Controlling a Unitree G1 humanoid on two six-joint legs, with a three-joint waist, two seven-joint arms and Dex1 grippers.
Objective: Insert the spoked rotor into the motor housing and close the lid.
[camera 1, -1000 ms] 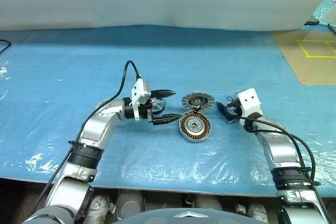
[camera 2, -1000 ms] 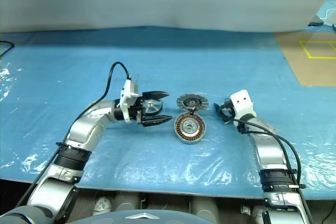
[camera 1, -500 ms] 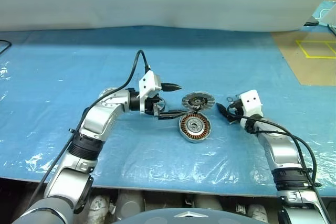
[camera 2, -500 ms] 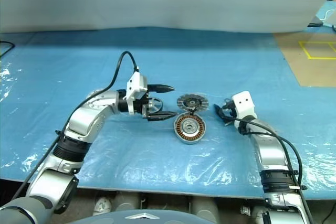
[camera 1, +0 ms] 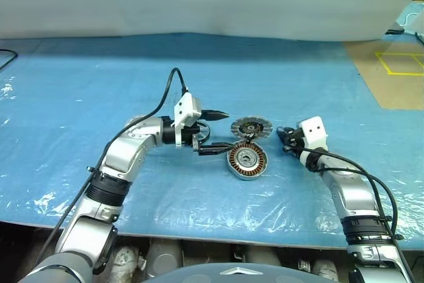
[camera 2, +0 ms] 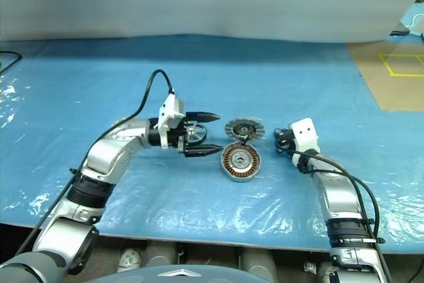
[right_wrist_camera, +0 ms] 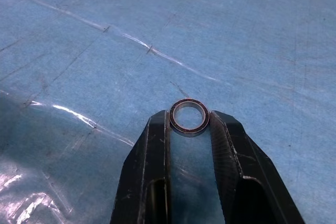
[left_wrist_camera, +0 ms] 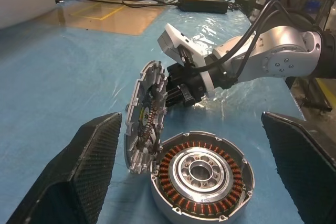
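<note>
Head views: the housing (camera 1: 247, 161) lies on the blue counter (camera 1: 79, 97), the lid (camera 1: 251, 127) just behind it. The left gripper (camera 1: 213, 132) hangs spread wide beside them.

Left wrist view: the lid stands tilted against the housing rim.

Right wrist view: the right gripper (right_wrist_camera: 190, 124) pinches a small ring (right_wrist_camera: 189, 117).

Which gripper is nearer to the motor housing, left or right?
Left. The left gripper is open just beside the motor housing; the right gripper sits farther off, pinching a small ring.
</note>
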